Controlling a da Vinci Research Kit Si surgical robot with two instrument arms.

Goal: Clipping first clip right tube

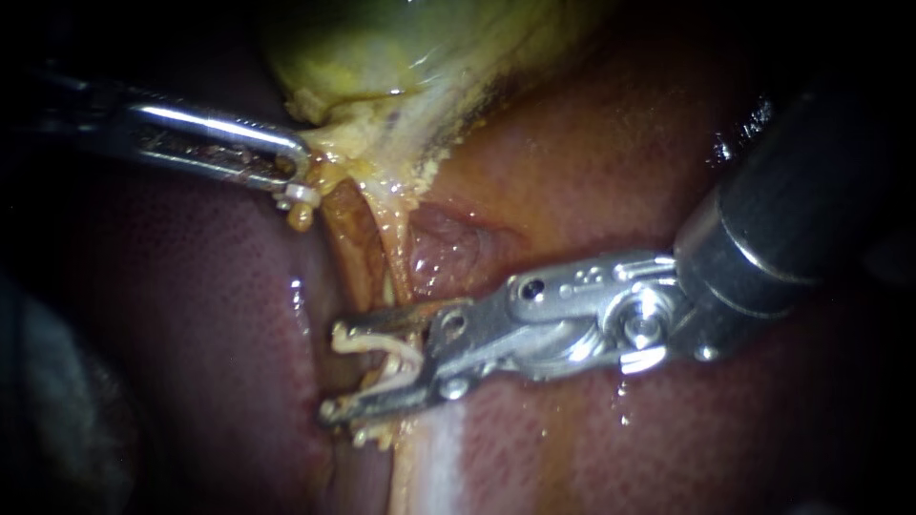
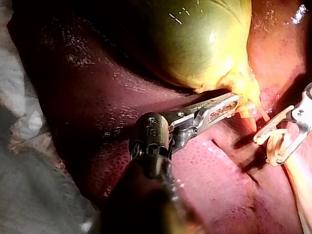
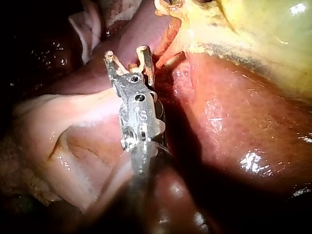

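My left steel instrument (image 1: 298, 186) clamps the yellow-green gallbladder (image 1: 382, 48) taut; my right instrument's (image 1: 334, 373) spread jaws hold a white clip (image 1: 405, 360) at the tan tube (image 1: 389, 257).

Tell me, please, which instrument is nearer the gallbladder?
Left. The left instrument grips the gallbladder at its lower end; the right instrument, holding a clip, sits farther off, over the liver.
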